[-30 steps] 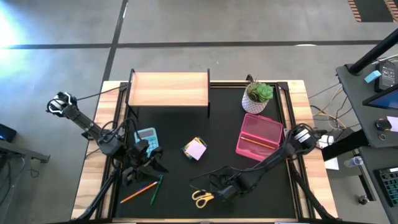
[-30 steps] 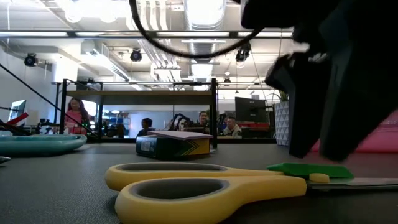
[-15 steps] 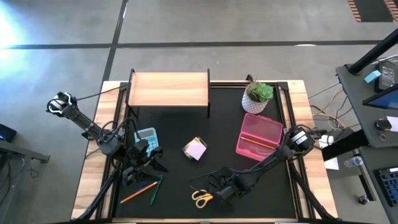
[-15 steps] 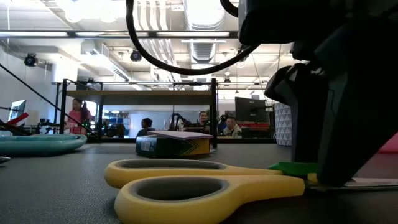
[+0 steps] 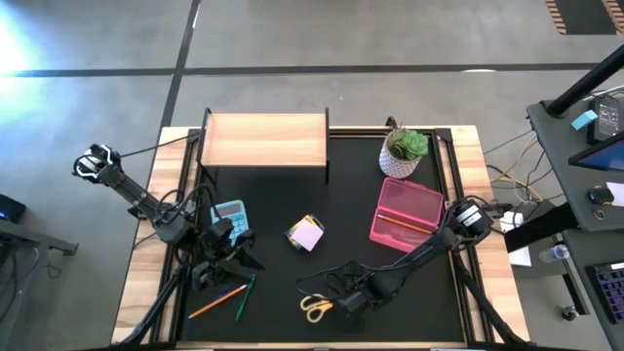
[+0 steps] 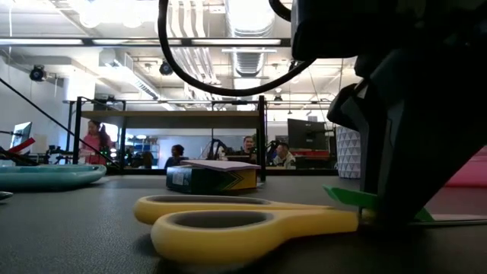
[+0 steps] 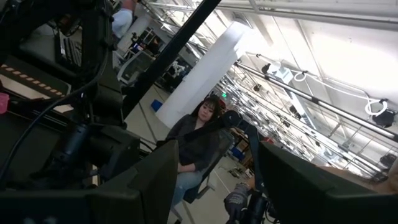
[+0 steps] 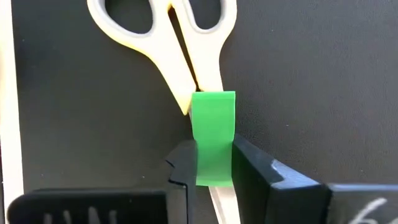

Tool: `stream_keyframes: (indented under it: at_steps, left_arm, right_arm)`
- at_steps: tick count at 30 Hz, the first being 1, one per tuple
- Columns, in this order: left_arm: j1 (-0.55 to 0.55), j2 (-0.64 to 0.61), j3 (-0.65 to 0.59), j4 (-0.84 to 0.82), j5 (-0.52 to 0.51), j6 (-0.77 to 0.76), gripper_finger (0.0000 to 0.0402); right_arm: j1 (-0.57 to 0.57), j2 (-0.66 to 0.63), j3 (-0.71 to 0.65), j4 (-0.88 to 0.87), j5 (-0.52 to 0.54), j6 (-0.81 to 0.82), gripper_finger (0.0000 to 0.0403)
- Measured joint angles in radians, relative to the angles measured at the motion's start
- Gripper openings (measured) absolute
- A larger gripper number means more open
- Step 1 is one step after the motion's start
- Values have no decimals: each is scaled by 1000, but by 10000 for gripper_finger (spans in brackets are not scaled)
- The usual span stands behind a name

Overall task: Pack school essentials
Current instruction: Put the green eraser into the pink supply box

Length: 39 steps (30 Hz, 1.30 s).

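Green eraser lies clamped between the right hand (image 8: 214, 165) fingers

Apart from a 6 on the right gripper, no text, label, brand, number or sign could be read in any view. The calculator (image 5: 231, 214) on the surface showed only blurred keys, the dark side of the sticky-note block (image 6: 212, 178) carried a printed pattern too unclear to make out, and the monitors in the room behind showed nothing legible.

Yellow-handled scissors (image 8: 186, 37) flat on the mat, green eraser (image 8: 213, 134) gripped over their blades
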Motion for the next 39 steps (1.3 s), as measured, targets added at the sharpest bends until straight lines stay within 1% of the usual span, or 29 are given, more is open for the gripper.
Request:
stream_keyframes:
  at_steps: [6, 12, 15, 17, 20, 23, 27, 33, 37, 39]
  left_arm:
    - [0, 0, 0, 0, 0, -1, 205]
    - [0, 0, 0, 1, -4, -2, 205]
    - [0, 0, 0, 0, -19, -2, 205]
    - [0, 0, 0, 0, -23, -2, 205]
    - [0, 0, 0, 1, -24, -1, 205]
    - [0, 0, 0, 1, -39, 2, 205]
    - [1, 0, 0, 1, -79, 4, 205]
    - [1, 0, 0, 1, -135, 27, 205]
    - [1, 0, 0, 3, -187, 47, 205]
    - [1, 0, 0, 2, -207, 47, 205]
  right_arm:
    - [-1, -11, 14, -6, -26, 0, 75]
    - [0, -80, 14, -7, -27, 0, 77]
    - [0, -109, 12, -42, -22, 0, 77]
    - [0, -133, 12, -85, -20, 0, 77]
    - [-4, -170, 12, -197, 4, 0, 77]
    - [-13, -210, 11, -342, 22, 0, 77]
    - [-33, -271, 9, -527, 86, 0, 77]
    - [-92, -387, -6, -665, 130, 0, 77]
    - [-130, -462, -13, -750, 216, 2, 77]
    - [-152, -500, -24, -776, 238, 20, 77]
